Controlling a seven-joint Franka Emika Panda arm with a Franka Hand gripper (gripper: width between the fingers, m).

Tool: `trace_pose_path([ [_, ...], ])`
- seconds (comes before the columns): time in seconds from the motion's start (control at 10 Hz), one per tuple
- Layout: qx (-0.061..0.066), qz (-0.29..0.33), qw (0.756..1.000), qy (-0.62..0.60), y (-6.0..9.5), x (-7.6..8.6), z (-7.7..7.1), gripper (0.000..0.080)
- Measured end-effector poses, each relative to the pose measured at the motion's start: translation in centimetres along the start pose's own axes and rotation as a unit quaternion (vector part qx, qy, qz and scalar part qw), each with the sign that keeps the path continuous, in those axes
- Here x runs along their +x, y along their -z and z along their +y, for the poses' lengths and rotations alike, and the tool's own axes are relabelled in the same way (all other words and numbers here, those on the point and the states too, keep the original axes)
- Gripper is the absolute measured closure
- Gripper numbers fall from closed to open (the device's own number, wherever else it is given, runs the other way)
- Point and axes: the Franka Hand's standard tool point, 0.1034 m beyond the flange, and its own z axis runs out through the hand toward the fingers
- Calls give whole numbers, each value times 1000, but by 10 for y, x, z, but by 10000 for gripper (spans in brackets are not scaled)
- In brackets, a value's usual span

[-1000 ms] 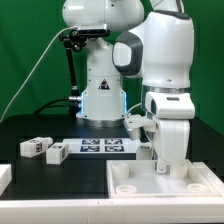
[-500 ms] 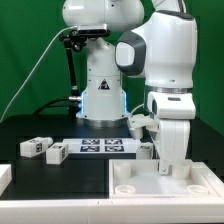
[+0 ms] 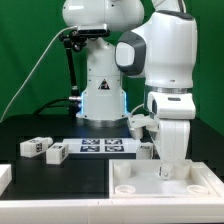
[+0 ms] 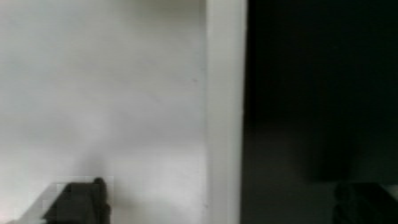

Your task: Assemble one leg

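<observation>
Place: robotics lab | Evidence: green backdrop [image 3: 25, 40], black worktop [image 3: 60, 172], white robot arm [image 3: 170, 50] on a pedestal base, marker board [image 3: 104, 147] of printed tags, cable [image 3: 38, 70] trailing behind.

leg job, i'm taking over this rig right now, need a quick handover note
Tool: looks open. Its fingertips are wide apart in the wrist view with the white square piece's wall between them. It sits low over the back of the white square piece.
Legs: first leg and second leg lie loose at the exterior view's left, beside the marker board.
Done: nothing visible; no leg stands in the white square piece.
Left: probably go to a leg, grasp it, carry it to a corner of the white square piece and seat it.
</observation>
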Motion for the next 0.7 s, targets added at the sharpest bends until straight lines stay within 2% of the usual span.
trace_pose_path([
  [0.3, 0, -1, 1000, -2, 2, 0, 0, 151],
  [0.7, -20, -14, 1000, -8, 51, 0, -3, 151],
])
